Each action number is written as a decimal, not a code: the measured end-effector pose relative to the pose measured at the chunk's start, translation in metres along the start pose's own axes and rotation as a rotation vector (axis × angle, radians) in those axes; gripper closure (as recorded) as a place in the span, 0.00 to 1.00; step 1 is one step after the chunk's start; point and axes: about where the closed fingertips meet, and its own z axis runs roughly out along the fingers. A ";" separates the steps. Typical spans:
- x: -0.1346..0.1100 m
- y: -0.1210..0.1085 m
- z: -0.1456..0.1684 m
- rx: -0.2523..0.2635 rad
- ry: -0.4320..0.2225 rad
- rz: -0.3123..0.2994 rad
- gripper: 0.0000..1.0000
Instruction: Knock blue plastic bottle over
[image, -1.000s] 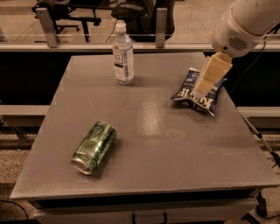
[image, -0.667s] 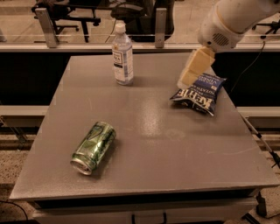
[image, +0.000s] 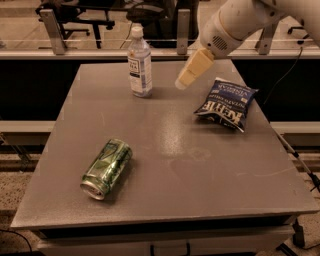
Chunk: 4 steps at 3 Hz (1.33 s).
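I am holding my gripper (image: 182, 83) above the far part of the table (image: 210, 170), its fingers wide open. It is hanging between the blue plastic bottle (image: 139, 62) and the chip bag (image: 225, 103). The bottle is standing upright near the table's far edge, beside my fingertips but apart from them. To do this well, I am judging that I should be sweeping sideways into its upper half, near the cap, so it is tipping rather than sliding, and aiming the push along the table, not off that far edge.
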 end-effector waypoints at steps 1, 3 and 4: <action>-0.017 -0.012 0.022 -0.010 -0.052 0.042 0.00; -0.056 -0.020 0.071 -0.051 -0.108 0.083 0.00; -0.074 -0.023 0.094 -0.063 -0.123 0.093 0.00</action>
